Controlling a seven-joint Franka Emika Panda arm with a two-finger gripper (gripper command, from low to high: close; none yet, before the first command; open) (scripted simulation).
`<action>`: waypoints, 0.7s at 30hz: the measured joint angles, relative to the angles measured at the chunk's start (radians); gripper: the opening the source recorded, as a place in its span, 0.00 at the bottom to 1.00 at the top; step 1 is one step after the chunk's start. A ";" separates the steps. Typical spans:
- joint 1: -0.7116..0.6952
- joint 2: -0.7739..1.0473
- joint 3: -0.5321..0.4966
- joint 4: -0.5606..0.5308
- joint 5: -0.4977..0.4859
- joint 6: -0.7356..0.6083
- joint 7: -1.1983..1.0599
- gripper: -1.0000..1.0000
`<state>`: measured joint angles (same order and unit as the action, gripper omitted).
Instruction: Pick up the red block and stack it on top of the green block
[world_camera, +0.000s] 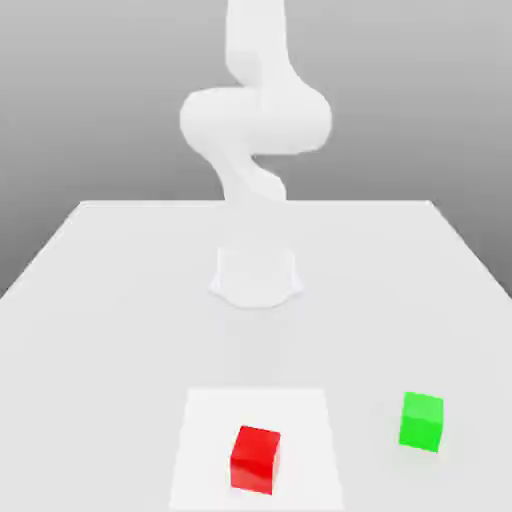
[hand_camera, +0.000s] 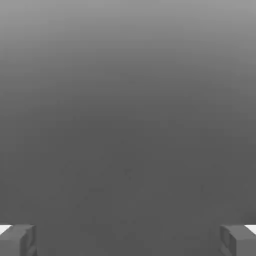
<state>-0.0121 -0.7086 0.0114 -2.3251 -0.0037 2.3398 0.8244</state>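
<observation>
A red block rests on the white table near the front edge, inside a paler square patch. To the exterior view's right of it, a short gap away, stands the green block, also on the table. In the hand view my gripper is open, its two grey fingertips set wide apart with nothing between them, facing a plain grey background. The white arm rises from its base at the table's middle and runs out of the exterior view at the top.
The white table stretches wide around the arm's base, with its far edge behind the arm and side edges slanting toward the front. Both blocks sit well in front of the base.
</observation>
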 joint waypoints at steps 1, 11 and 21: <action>-0.007 0.039 0.007 -0.011 0.000 0.017 0.009 0.50; -0.046 0.405 0.043 -0.111 -0.021 0.176 0.111 0.50; -0.054 0.767 0.050 -0.211 -0.029 0.334 0.203 0.50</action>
<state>-0.0662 0.0587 0.0610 -2.5357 -0.0322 2.6738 1.0273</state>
